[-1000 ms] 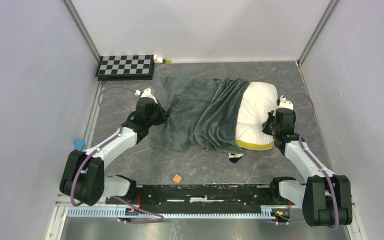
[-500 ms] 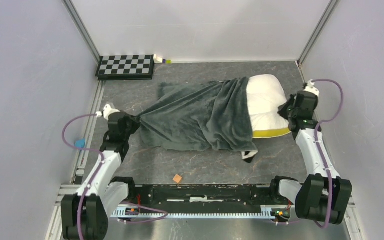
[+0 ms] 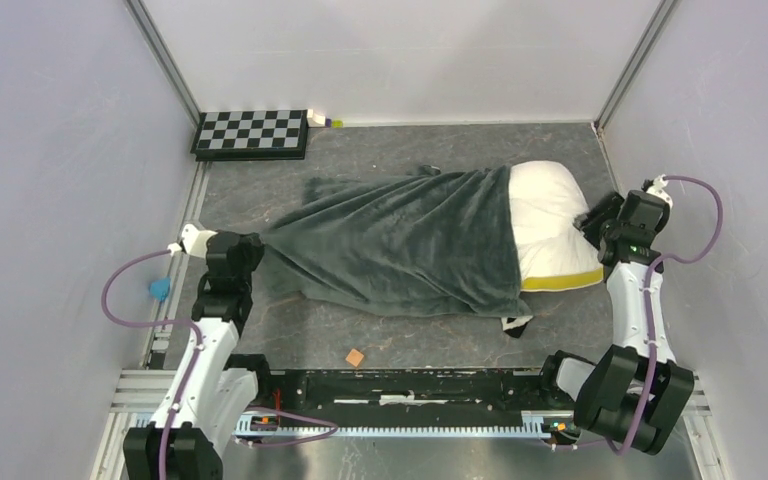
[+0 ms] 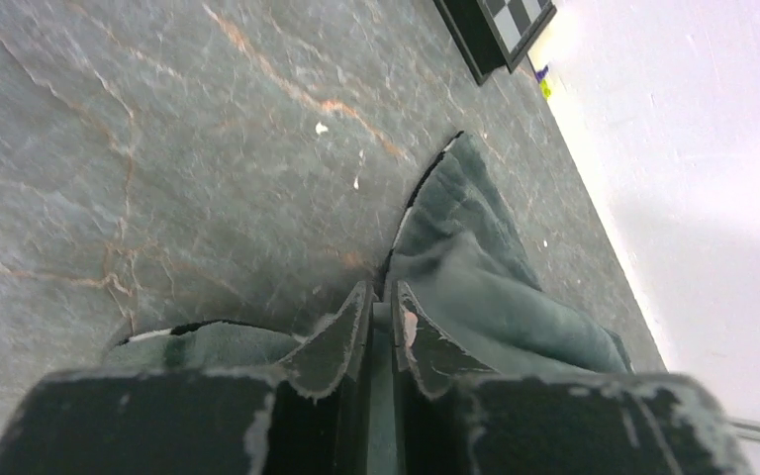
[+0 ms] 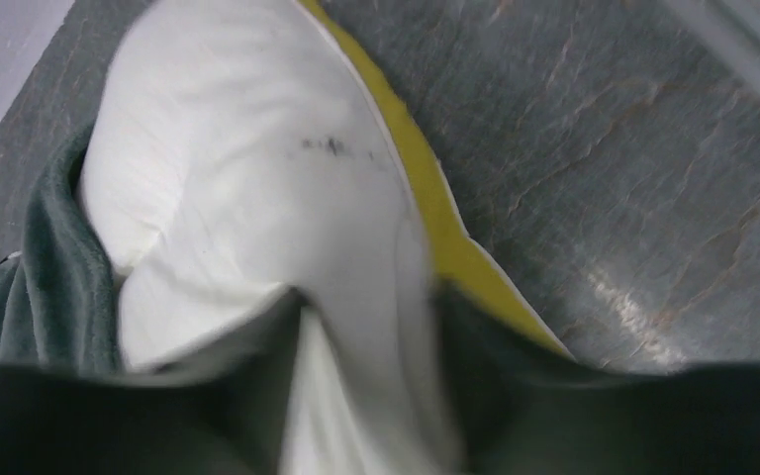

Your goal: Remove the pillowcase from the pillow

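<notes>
The pillowcase (image 3: 400, 245), dark grey-green side up, lies stretched across the middle of the table and covers the left part of the pillow (image 3: 545, 215). The pillow's white right end and yellow edge stick out of it. My left gripper (image 3: 260, 248) is at the cover's left tip; in the left wrist view its jaws (image 4: 381, 292) are shut on a fold of the pillowcase (image 4: 475, 287). My right gripper (image 3: 592, 215) is at the pillow's right end. In the right wrist view, which is blurred, it (image 5: 366, 307) stands open with a ridge of the pillow (image 5: 247, 168) between its fingers.
A checkerboard (image 3: 252, 132) lies at the back left, with a small white and green item (image 3: 322, 120) beside it. A small orange piece (image 3: 355, 356) sits near the front rail and a blue object (image 3: 160, 289) at the left edge. Walls close in on both sides.
Both arms have swung outward, pulling the pillowcase taut to the left and the pillow to the right. More white pillow is uncovered. The right gripper has opened.
</notes>
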You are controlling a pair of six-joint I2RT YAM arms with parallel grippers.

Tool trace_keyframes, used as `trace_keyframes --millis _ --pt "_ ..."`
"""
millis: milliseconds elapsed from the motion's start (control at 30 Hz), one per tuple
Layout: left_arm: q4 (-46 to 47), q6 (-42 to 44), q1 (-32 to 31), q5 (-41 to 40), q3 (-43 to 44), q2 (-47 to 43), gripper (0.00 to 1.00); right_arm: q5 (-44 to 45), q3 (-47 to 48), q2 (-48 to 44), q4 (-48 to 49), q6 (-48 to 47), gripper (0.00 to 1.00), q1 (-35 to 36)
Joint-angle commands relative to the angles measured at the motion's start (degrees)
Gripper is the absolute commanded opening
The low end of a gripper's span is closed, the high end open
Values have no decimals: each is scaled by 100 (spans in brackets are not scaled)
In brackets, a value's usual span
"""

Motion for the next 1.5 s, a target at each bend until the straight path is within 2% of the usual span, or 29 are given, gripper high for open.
trace_keyframes --millis 0,67,167,267,400,467,533,733,1133,1167,1233,1333,1467 --pt "212 270 205 21 659 279 36 -233 100 -241 830 76 98 -184" --pt "216 320 190 495 907 450 59 -570 170 -264 812 52 98 -176" --pt "-163 557 34 804 1521 716 74 -586 404 -375 579 -55 98 -89" --pt "-495 966 -569 826 2072 1078 81 -382 550 -547 465 -94 98 230" --pt "-643 1134 -1470 772 2589 1809 88 -144 661 -468 221 324 98 727" --pt "-612 1114 -1728 791 2736 2153 90 142 735 -311 -73 803 98 993" --pt "-550 1029 -1821 855 2813 2439 97 238 737 -158 -191 1177 98 1316" --pt "-422 622 -1807 943 2892 3218 100 553 930 654 -550 1808 98 1970" --pt "16 29 -1446 1995 3111 4728 100 1386 262 1756 -256 1994 98 1979" --pt "-95 -128 -1446 1847 3190 4843 100 1394 237 1794 -220 1969 98 1978" --pt "-1049 -659 -1444 1117 3581 5105 100 1376 168 1825 -136 1928 98 1979" --pt "-1810 -960 -1444 673 3990 5473 100 1373 82 1768 -58 1888 98 1983" --pt "-1979 -1413 -1436 420 4035 5724 97 1570 -15 1629 -27 1885 98 1978"
